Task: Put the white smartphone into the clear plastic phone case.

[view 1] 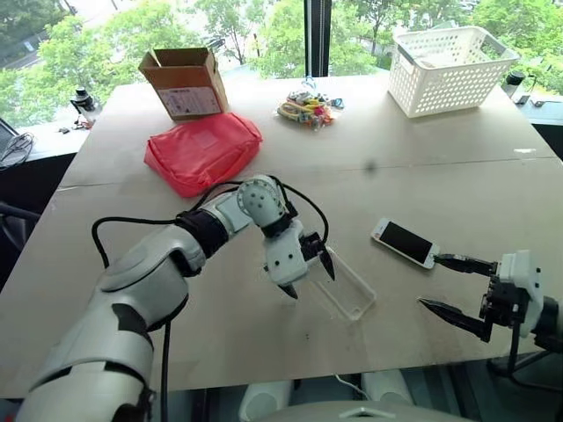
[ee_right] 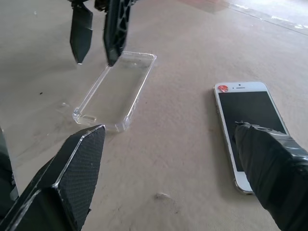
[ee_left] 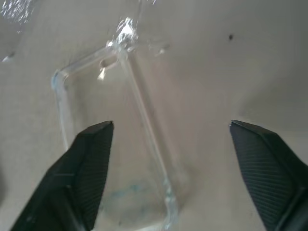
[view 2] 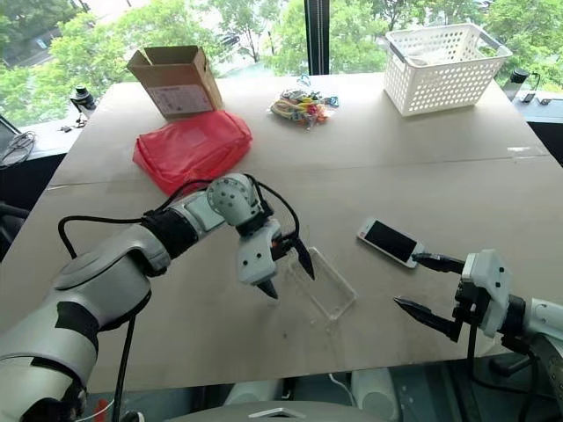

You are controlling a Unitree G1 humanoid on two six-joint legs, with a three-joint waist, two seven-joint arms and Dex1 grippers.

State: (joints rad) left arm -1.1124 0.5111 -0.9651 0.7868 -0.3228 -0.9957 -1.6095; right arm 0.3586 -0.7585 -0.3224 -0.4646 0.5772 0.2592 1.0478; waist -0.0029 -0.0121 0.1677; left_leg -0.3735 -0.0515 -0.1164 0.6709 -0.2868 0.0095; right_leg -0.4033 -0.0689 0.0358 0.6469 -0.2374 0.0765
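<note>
Left gripper [view 1: 311, 276] spread wide above clear plastic phone case [view 1: 345, 287]; right gripper [view 1: 449, 284] wide, empty, beside white smartphone [view 1: 404, 242]. No legible writing.

Head eyes overlook table [view 1: 422, 176]; wrist cameras hover close.

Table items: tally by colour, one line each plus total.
White: 2, phone, basket
Clear: 1, case
Red: 1, pouch
Brown: 1, box
Multicolour: 1, small bundle
Total: 6
</note>
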